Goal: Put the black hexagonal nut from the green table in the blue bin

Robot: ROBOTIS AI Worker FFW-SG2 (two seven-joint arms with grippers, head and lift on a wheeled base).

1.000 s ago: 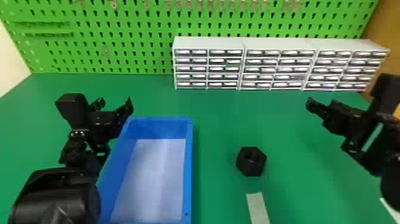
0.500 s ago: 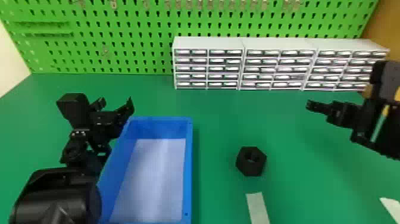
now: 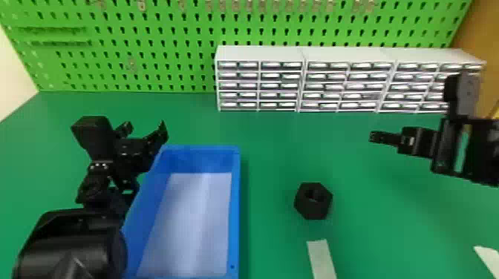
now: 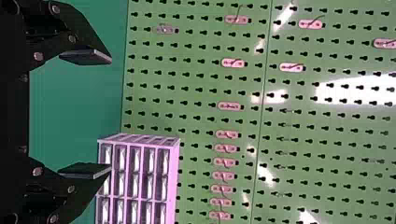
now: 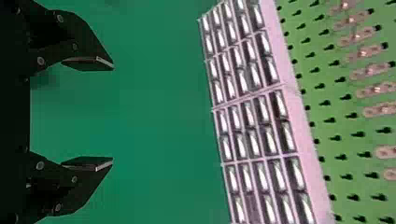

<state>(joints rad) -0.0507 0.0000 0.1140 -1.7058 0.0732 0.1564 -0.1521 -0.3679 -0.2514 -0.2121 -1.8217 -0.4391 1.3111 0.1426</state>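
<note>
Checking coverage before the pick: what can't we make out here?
- Blue bin: near end, head view, cut off by the bottom edge; part of its left side, behind the left arm.
- Black hexagonal nut: underside, head view, hidden by the nut itself.
- Drawer cabinets: part of the right end, head view, behind the right arm.
- Pale strip: near end, head view, cut off by the bottom edge.

No text, label, brand, number or sign can be read in any of the three views.
</note>
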